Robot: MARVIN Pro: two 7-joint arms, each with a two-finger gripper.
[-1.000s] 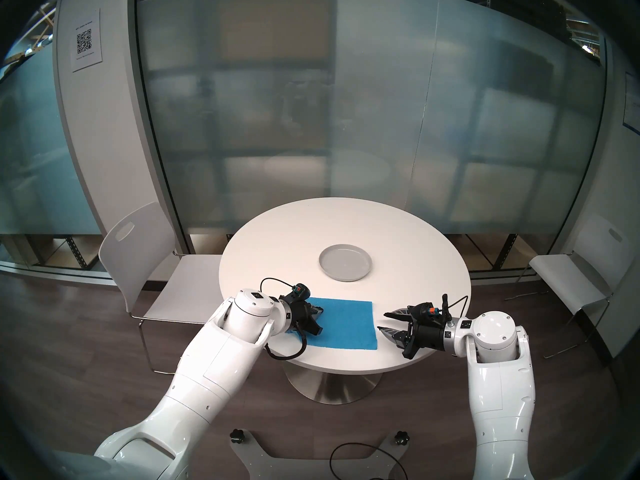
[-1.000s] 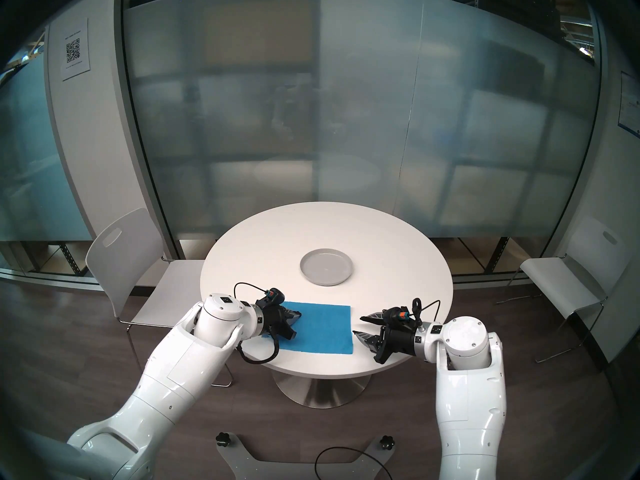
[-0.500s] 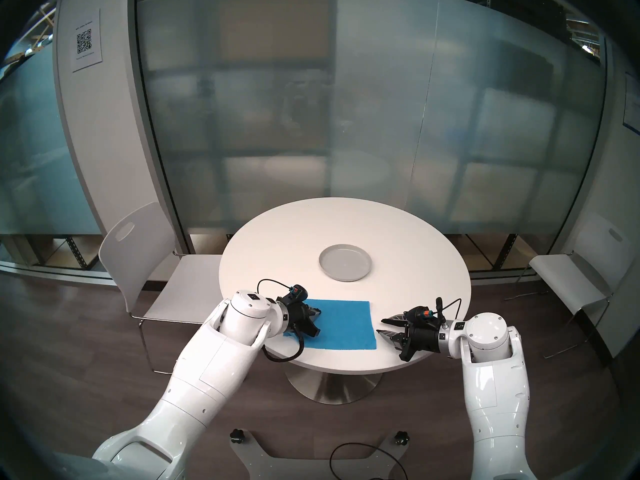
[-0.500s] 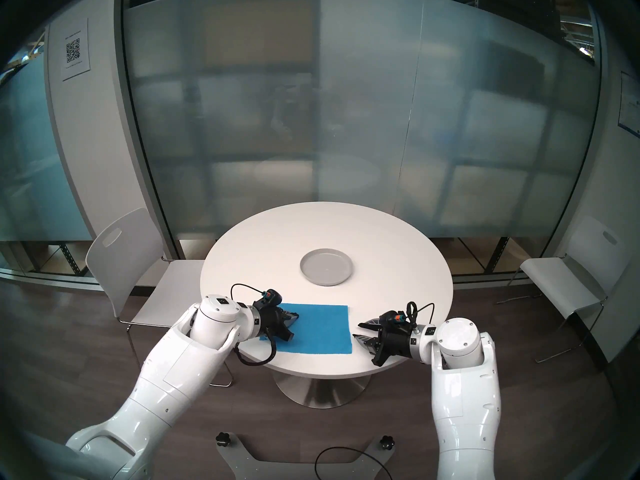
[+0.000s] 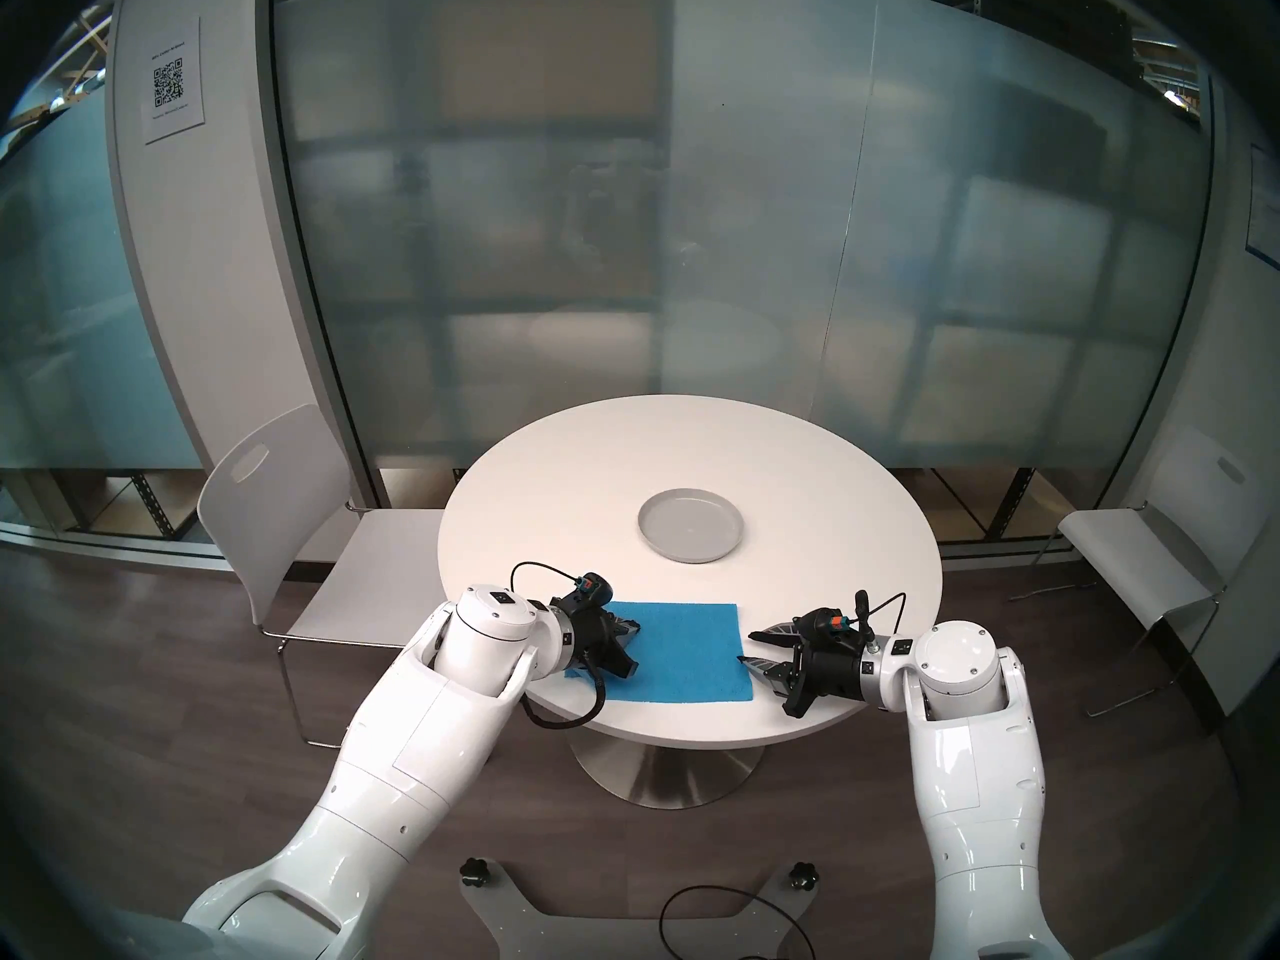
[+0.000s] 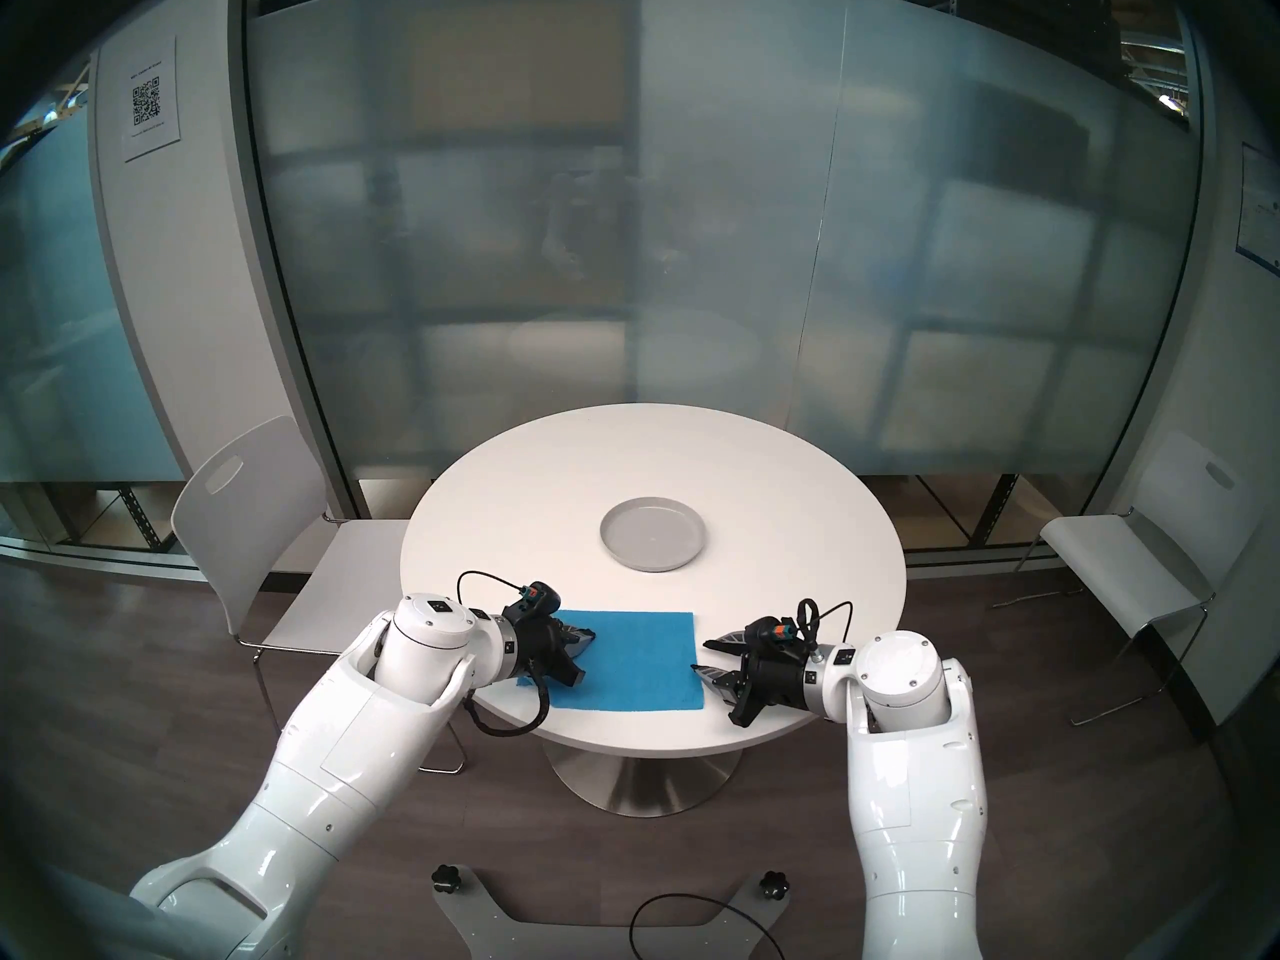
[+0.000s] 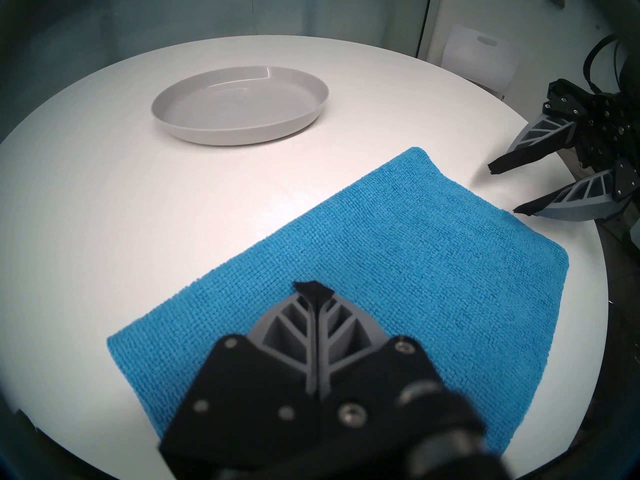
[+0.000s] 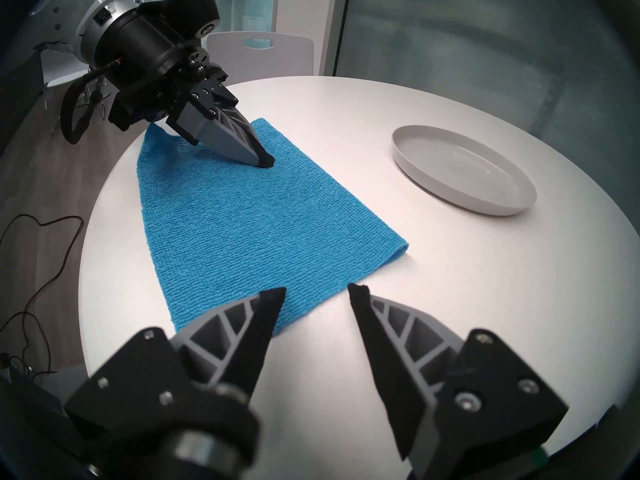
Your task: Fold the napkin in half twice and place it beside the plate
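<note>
While your left hand (image 7: pixel 313 290) stayed pressed shut on the blue napkin (image 5: pixel 682 650), your right hand (image 8: pixel 317 292) advanced to its right edge, fingers narrowed yet still parted, gripping nothing. The napkin lay flat on the table (image 5: pixel 554 494), near its front edge, apart from the grey plate (image 5: pixel 690 526); the next fold was probably imminent.

blue napkin (image 5: pixel 675 650) flat (rectangular), grey plate (image 5: pixel 690 526) apart
</note>
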